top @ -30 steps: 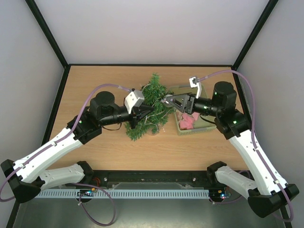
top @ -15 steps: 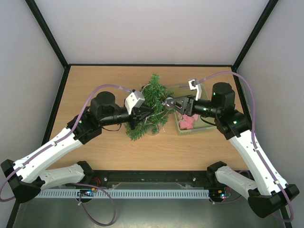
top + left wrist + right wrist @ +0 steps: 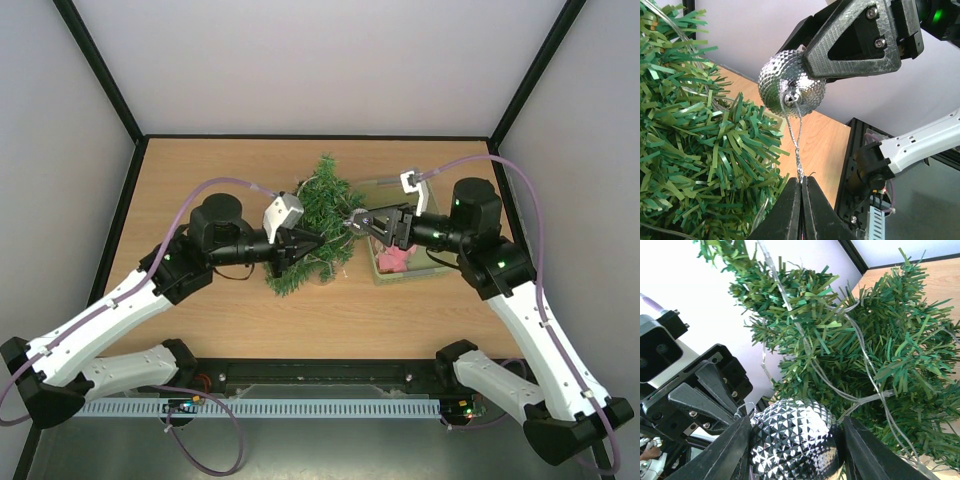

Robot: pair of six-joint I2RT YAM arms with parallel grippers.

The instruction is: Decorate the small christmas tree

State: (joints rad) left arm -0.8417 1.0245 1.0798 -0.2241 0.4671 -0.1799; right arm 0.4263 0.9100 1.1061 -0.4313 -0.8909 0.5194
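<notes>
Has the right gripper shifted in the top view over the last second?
Yes, slightly: the right gripper, holding the silver ball, has drifted toward the table's near edge, judged against the pale green basket.

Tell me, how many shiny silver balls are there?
1. The silver ball sits between the right fingers beside the tree, string pinched by the left fingers. More may be hidden.
</notes>
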